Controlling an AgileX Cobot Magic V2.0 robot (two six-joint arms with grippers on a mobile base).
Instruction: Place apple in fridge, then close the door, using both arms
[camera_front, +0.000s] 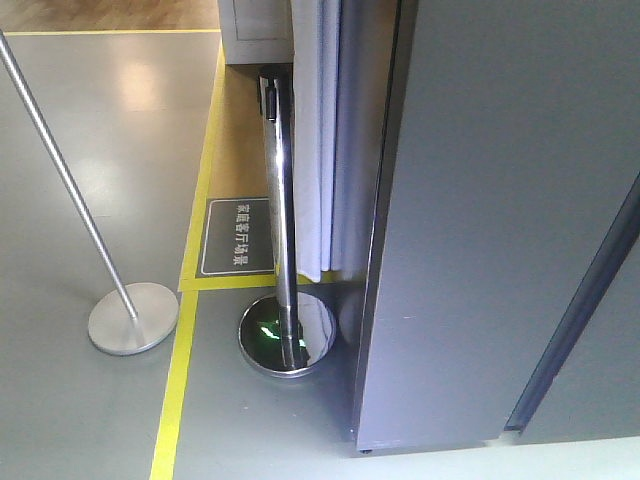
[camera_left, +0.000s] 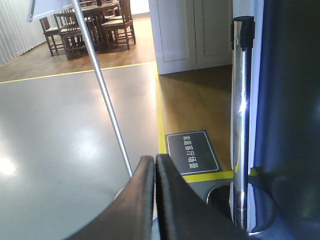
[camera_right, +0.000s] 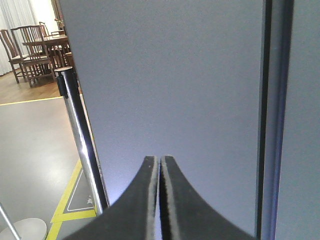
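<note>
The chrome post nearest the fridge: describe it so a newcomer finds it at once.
Start at the tall dark grey fridge. Just to its left stands the chrome post, upright on a mirror-bright domed base by a dark floor sign. The other post stands further left, leaning, matte, on a flat dull disc.

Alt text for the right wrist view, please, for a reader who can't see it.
The right end effector, shut and empty, points at the closed dark grey fridge door. A chrome stanchion post stands to its left, with wooden chairs far behind.
</note>
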